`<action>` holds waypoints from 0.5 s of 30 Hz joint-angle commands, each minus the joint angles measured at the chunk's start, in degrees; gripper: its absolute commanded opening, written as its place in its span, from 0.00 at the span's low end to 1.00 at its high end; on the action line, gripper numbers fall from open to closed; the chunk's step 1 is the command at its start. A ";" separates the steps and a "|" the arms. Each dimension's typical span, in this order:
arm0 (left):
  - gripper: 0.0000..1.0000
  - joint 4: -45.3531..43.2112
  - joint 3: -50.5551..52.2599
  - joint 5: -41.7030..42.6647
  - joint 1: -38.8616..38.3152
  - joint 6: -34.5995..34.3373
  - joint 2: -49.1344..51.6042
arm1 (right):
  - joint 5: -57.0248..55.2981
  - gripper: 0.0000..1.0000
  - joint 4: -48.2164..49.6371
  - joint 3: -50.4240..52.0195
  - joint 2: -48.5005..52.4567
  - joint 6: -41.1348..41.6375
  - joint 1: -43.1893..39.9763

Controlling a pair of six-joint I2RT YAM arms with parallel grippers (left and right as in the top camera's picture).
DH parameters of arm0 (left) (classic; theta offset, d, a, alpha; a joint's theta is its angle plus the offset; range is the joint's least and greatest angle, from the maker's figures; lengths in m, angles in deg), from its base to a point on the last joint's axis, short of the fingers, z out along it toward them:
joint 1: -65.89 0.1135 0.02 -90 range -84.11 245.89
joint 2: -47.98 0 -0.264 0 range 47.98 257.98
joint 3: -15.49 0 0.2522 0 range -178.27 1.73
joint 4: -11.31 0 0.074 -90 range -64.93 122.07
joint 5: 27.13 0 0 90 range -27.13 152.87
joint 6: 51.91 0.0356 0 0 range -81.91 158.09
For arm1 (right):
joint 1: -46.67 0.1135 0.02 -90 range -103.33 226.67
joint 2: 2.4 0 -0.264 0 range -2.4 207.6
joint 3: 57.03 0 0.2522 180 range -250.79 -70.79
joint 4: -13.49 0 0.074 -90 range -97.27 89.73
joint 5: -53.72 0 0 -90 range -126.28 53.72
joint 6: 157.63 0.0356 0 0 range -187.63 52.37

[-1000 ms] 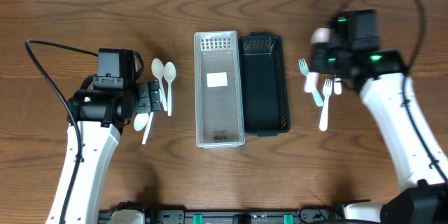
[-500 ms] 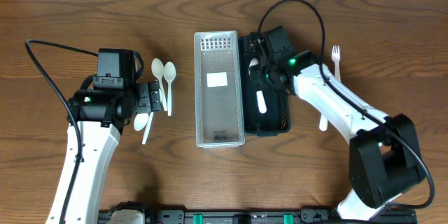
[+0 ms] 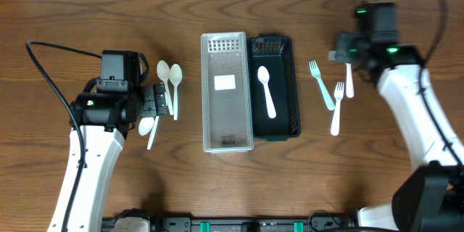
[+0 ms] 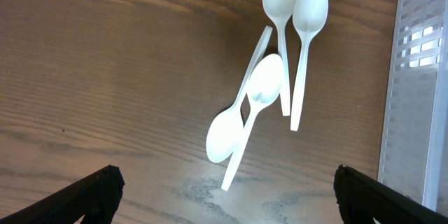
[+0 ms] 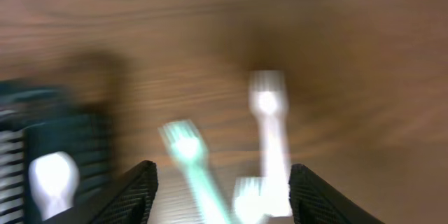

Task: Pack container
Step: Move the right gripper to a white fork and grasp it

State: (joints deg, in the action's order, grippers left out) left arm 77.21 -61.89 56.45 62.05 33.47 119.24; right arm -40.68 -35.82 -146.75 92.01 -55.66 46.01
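4 spoons (image 4: 269, 77) lie crossed on the table (image 3: 72, 14) just ahead of the left gripper (image 3: 157, 102), beyond them the near tray (image 3: 227, 116) touches the far tray (image 3: 293, 80) side by side, 1 spoon (image 3: 267, 90) lies in the far tray, and 3 forks (image 3: 336, 105) lie just ahead of the right gripper (image 5: 222, 182), beside the far tray.

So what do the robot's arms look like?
The left arm and right arm are smooth white tubes with chunky black joints. Small green lights glow on the black parts, a thin black cable loops off each, and the fingers are black.
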 commanded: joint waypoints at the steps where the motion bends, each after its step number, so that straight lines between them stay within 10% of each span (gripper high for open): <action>1: 0.98 0.11 -0.79 -0.70 0.35 0.33 0.22 | 3.82 0.64 1.11 0.00 4.92 -5.60 -4.85; 15: 0.98 0.11 -0.79 -0.70 0.35 0.33 0.22 | 9.40 0.66 6.01 0.00 20.17 -12.04 -7.30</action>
State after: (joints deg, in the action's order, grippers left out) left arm 77.19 -61.89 56.45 62.05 33.47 119.24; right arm -32.36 -30.14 -146.73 110.04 -66.02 38.64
